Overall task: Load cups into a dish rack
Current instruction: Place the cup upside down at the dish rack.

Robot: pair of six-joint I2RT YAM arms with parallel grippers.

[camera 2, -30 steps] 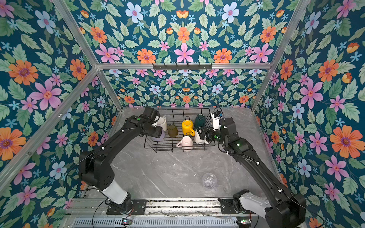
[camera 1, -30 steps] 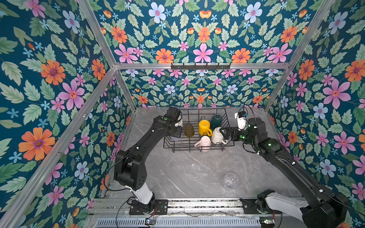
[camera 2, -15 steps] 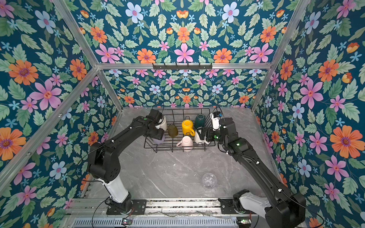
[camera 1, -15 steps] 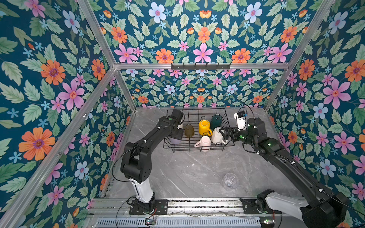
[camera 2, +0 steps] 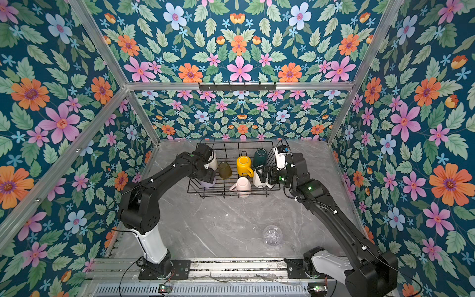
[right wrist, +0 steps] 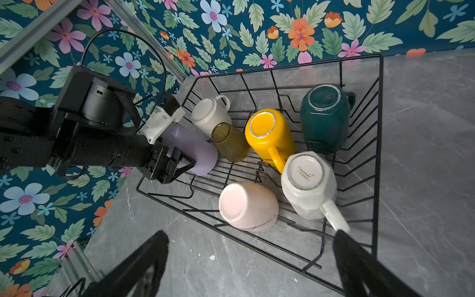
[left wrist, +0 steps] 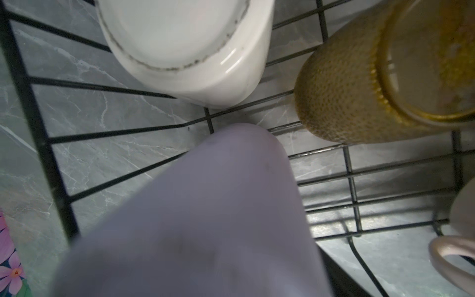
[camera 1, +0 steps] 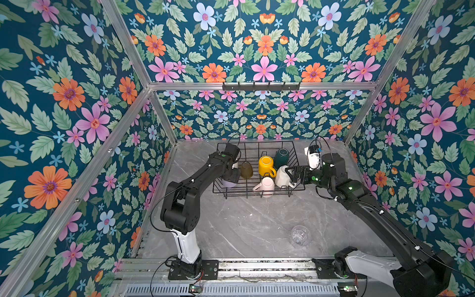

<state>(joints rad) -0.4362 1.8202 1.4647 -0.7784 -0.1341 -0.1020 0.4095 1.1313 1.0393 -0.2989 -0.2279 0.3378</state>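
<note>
Since a second ago, the left arm's shoulder and elbow links have swung in toward the rack and stand steeper, and the lilac tumbler (right wrist: 190,146) sits slightly lower in its corner; the right arm and the other cups have not shifted. Nearest the robot's base, a clear glass (camera 1: 299,235) stands alone on the grey marble table (camera 1: 244,223), well apart from everything else. Beyond it is the dish rack (camera 1: 253,147), a black wire basket close to the back wall. In its near row, the lilac tumbler lies tilted at the left corner, with the left gripper (right wrist: 177,164) straddling it; whether the jaws press on it or have let go cannot be told, and the left wrist view shows only the tumbler's blurred side. Next along the near row, the pale pink mug (right wrist: 246,205) lies tipped with its base up, and the white mug (right wrist: 308,185) stands upside down with its handle pointing at the right gripper (camera 1: 295,174). That gripper hovers at the rack's right side with its fingers (right wrist: 154,257) spread wide and nothing between them; one fingertip is just beside the white mug's handle, contact unclear. In the far row, left to right, stand a cream mug (right wrist: 209,114), an olive-brown glass (right wrist: 230,141), a yellow mug (right wrist: 268,133) and a dark green mug (right wrist: 325,115), all bottoms up.
</note>
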